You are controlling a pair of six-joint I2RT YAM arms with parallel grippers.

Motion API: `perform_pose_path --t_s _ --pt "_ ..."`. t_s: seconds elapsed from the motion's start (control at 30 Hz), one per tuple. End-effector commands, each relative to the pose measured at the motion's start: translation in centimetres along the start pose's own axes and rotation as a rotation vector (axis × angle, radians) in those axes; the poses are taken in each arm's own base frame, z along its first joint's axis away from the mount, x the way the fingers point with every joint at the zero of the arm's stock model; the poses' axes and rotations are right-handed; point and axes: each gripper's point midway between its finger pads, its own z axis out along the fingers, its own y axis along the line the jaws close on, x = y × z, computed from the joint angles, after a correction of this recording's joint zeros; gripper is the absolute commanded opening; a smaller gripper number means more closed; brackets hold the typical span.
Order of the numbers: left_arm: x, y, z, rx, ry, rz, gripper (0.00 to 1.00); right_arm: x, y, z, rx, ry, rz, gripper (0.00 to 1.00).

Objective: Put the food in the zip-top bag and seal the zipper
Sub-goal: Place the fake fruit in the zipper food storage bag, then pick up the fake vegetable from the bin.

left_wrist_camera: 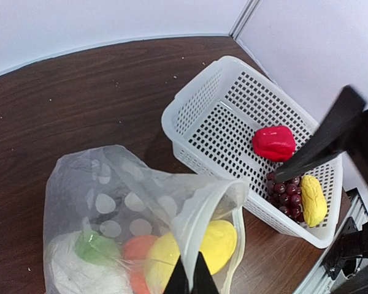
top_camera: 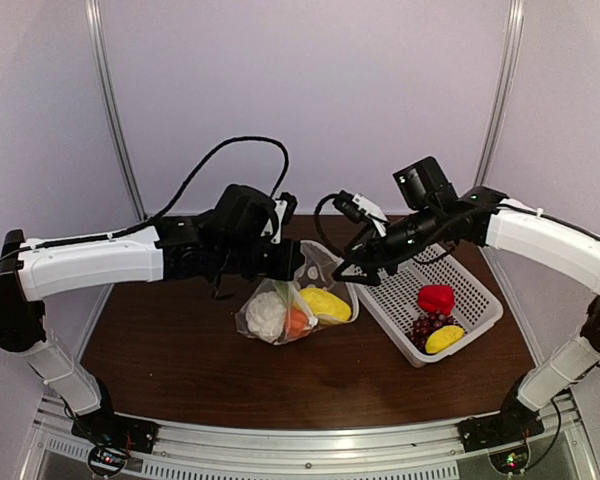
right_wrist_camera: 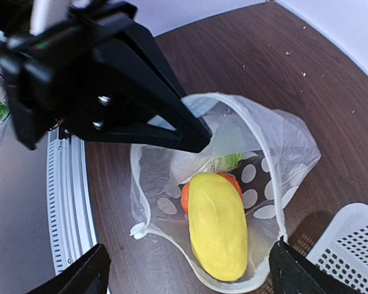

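Brown table [top_camera: 180, 350]: zip-top bag [left_wrist_camera: 110, 184] sits beside basket [top_camera: 480, 290], mouth wide. Left gripper [left_wrist_camera: 188, 278] pinches bag rim; right gripper [right_wrist_camera: 187, 269] spread, empty, above mouth. You fetch red pepper [top_camera: 436, 298], grape bunch [top_camera: 427, 325] next; lift straight, do not snag rim.

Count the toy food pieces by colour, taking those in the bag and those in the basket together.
White cauliflower: 1
Orange pumpkin: 1
Yellow pieces: 2
Red pepper: 1
Dark red grape bunch: 1
Total: 6
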Motion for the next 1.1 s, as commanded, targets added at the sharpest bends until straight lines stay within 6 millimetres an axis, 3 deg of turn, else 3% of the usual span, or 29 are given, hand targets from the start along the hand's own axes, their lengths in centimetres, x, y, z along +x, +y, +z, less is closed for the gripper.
perform_pose_path --t_s 0.0,0.07,0.13,0.2,0.23,0.33,0.4,0.5,0.8,1.07 --pt "-2.4 0.0 -1.5 -0.003 -0.085 -0.008 0.0 0.6 -0.1 -5.2 0.087 0.002 -0.058 0.9" --pt "-2.3 0.5 -1.9 -0.006 -0.117 -0.018 0.0 3.0 -2.4 -7.3 0.162 0.054 -0.021 0.89" --pt "-1.1 1.4 -0.9 -0.006 -0.088 -0.019 0.0 6.1 -5.3 -9.6 0.245 0.126 0.018 0.89" --pt "-0.5 -0.3 -0.6 0.048 0.012 -0.014 0.0 9.6 -7.7 -11.5 0.327 0.224 0.039 0.89" --pt "-0.3 -1.7 -0.7 0.09 0.013 0.041 0.0 11.7 -8.7 -12.2 0.362 0.284 0.039 0.88" --pt "0.9 1.7 0.8 -0.037 0.038 0.044 0.0 17.4 -11.6 -13.7 0.489 0.471 0.051 0.9" --pt "1.2 -0.1 0.8 0.058 0.065 0.046 0.0 20.2 -12.8 -14.0 0.522 0.547 0.084 0.9" --pt "1.4 -1.8 0.5 0.151 0.029 0.038 0.0 21.7 -13.9 -14.0 0.539 0.577 0.114 0.9" --pt "1.8 -1.3 0.6 0.128 0.042 0.036 0.0 22.4 -17.8 -12.2 0.577 0.606 0.149 0.87" --pt "2.1 -1.2 0.3 0.131 0.049 0.03 0.0 23.4 -19.2 -9.9 0.529 0.613 0.201 0.82"
